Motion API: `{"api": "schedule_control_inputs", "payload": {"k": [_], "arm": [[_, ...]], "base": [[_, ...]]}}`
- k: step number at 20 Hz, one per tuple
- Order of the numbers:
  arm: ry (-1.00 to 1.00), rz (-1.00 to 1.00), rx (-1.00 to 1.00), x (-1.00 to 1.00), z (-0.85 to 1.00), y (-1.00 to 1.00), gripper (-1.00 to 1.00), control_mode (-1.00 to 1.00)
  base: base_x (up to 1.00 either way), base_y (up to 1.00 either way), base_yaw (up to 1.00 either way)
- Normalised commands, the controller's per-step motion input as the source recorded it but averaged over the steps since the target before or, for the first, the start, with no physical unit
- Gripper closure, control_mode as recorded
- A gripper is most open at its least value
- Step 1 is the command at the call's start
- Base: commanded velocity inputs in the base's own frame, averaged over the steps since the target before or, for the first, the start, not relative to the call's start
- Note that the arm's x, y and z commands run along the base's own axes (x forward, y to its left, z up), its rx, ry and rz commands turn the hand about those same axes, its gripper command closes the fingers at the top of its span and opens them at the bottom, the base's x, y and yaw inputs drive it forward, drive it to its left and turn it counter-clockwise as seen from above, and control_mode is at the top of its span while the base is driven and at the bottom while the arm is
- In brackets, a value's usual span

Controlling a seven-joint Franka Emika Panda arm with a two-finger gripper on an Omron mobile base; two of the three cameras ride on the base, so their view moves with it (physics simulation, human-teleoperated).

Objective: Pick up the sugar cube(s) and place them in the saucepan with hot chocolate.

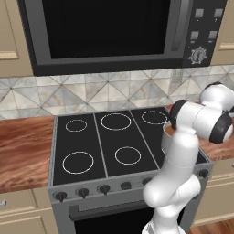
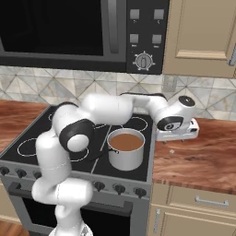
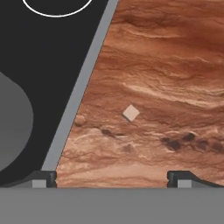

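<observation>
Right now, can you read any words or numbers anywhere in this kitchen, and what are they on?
No readable words or numbers.
Microwave buttons: blank grey squares.
Microwave dial: tick marks, too small to read.
Stove knobs: no labels visible.
Saucepan and wooden counter: no text.

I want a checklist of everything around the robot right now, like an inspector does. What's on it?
Surface: reddish wooden counter to the right of a black stovetop.
Job's things: one pale sugar cube lies on the counter, apart from the stove edge; the saucepan of brown hot chocolate stands on the stovetop's front right part.
Clutter: nothing seen.
Grippers: the gripper is open, holds nothing and hangs above the sugar cube.
Cables: nothing seen.
Surroundings: microwave above the stove, tiled back wall, beige cabinets, a row of stove knobs.
</observation>
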Motion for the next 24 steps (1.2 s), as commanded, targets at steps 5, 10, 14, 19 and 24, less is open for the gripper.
{"api": "schedule_control_inputs", "payload": {"k": [5,10,14,19,24], "arm": [[0.00,0.00,0.00,0.00,0.00,0.00,-1.00,-1.00],[0.00,0.00,0.00,0.00,-0.11,0.01,-1.00,-1.00],[0.00,0.00,0.00,0.00,-0.23,0.11,-1.00,-1.00],[0.02,-0.04,0.00,0.13,-0.11,0.19,-1.00,-1.00],[0.05,-0.02,0.00,0.28,0.00,0.14,-1.00,-1.00]], "base": [[0.00,0.00,0.00],[0.00,0.00,0.00],[0.00,0.00,0.00],[0.00,0.00,0.00],[0.00,0.00,0.00]]}}
